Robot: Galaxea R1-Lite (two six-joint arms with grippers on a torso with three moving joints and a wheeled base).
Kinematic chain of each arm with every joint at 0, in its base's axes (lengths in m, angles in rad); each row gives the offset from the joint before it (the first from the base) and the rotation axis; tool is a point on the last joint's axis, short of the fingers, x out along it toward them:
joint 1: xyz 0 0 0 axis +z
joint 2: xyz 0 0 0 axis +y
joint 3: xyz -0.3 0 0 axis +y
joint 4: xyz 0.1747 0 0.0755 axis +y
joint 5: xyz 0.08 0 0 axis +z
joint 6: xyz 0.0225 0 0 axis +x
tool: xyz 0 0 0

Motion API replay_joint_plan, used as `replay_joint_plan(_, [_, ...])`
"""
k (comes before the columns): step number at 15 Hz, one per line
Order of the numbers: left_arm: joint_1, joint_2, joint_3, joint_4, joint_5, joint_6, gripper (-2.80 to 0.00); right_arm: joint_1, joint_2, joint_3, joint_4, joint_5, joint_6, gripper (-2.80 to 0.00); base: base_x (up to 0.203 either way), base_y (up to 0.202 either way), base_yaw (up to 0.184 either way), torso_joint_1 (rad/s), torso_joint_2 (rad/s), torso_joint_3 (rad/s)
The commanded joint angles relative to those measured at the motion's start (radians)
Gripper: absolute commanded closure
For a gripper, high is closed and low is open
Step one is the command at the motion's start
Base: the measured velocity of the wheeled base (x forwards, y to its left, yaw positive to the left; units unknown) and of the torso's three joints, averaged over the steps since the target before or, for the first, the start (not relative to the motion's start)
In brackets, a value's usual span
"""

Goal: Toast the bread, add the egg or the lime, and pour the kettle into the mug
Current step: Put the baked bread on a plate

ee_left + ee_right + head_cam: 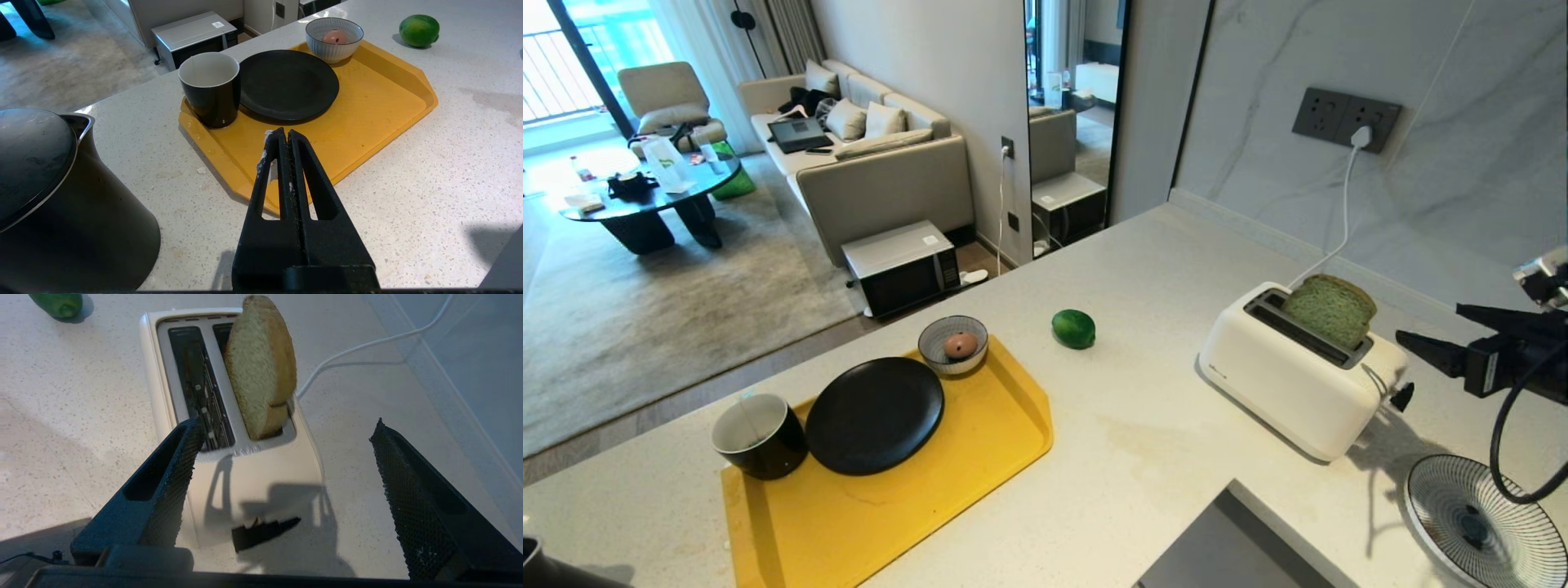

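Observation:
The bread (1330, 309) (261, 367) stands upright, half out of the far slot of the white toaster (1290, 384). My right gripper (1429, 327) (286, 424) hovers open just off the toaster's lever end, holding nothing; the black lever (261, 533) is below it. The lime (1073, 328) lies on the counter left of the toaster. The egg (960, 345) sits in a small striped bowl (931, 347). The mug (760, 434) stands on the tray's left corner. The kettle (61, 212) is beside my left gripper (286, 132), which is parked shut and empty over the tray's near edge.
A yellow tray (980, 482) carries a black plate (874, 415), the bowl and the mug. A patterned plate (1478, 523) lies at the counter's right front. The toaster's white cord (1342, 212) runs to a wall socket. A dark recess (1217, 547) cuts into the front edge.

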Motion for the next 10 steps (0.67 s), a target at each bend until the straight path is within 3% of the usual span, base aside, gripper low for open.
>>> replay_joint_plan(1, [0.0,0.0,0.0,0.0,0.0,0.0,0.0,0.026,0.059,-0.055,0.009,0.002,-0.004,-2.8,0.0,0.0,0.0,0.0,0.0,0.0])
replay_joint_plan(10, [0.0,0.0,0.0,0.0,0.0,0.0,0.0,0.045,0.247,-0.243,0.026,0.0,-0.007,-2.8,0.0,0.0,0.0,0.0,0.0,0.0])
